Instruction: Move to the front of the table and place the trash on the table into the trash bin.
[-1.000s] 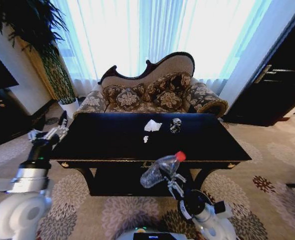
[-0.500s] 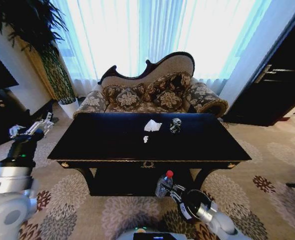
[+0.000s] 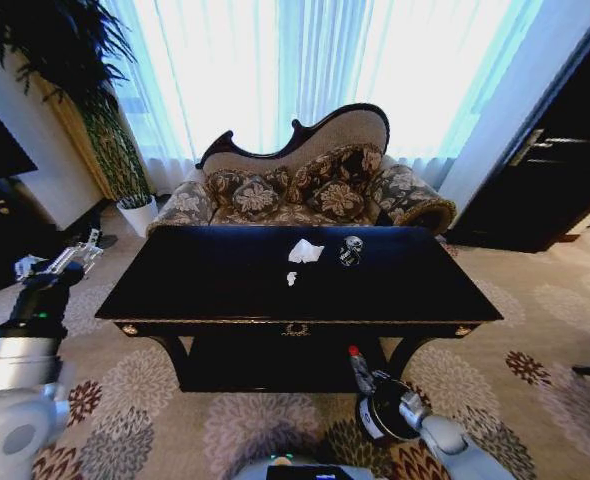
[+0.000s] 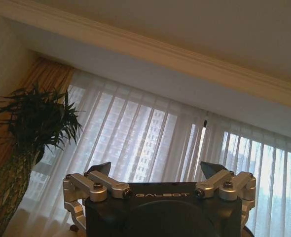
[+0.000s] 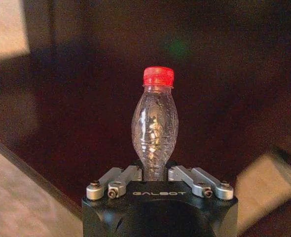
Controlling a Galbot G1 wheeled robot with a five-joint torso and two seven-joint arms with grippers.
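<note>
The black table (image 3: 225, 290) stands in front of me. On its top lie pieces of trash: a crumpled white tissue (image 3: 305, 251), a tiny white scrap (image 3: 291, 278) and a crushed shiny piece (image 3: 351, 250). My right gripper (image 3: 368, 388) hangs low in front of the table, below its front edge, shut on the base of a clear plastic bottle (image 3: 358, 367) with a red cap. The right wrist view shows that bottle (image 5: 155, 126) standing out of the right gripper (image 5: 157, 173). My left gripper (image 3: 57, 260) is open, raised off the table's left end. The trash bin is on the floor below my right gripper.
An ornate sofa (image 3: 305, 190) stands behind the table, before bright curtains. A potted plant (image 3: 105, 130) is at the back left and dark cabinets (image 3: 545, 190) at the right. Patterned carpet (image 3: 535, 330) lies around the table. In the left wrist view the left gripper (image 4: 157, 170) points up at the curtains.
My right arm has dropped from the table's front edge to low before it, taking the bottle along. My left arm shifted slightly leftward, then held still.
</note>
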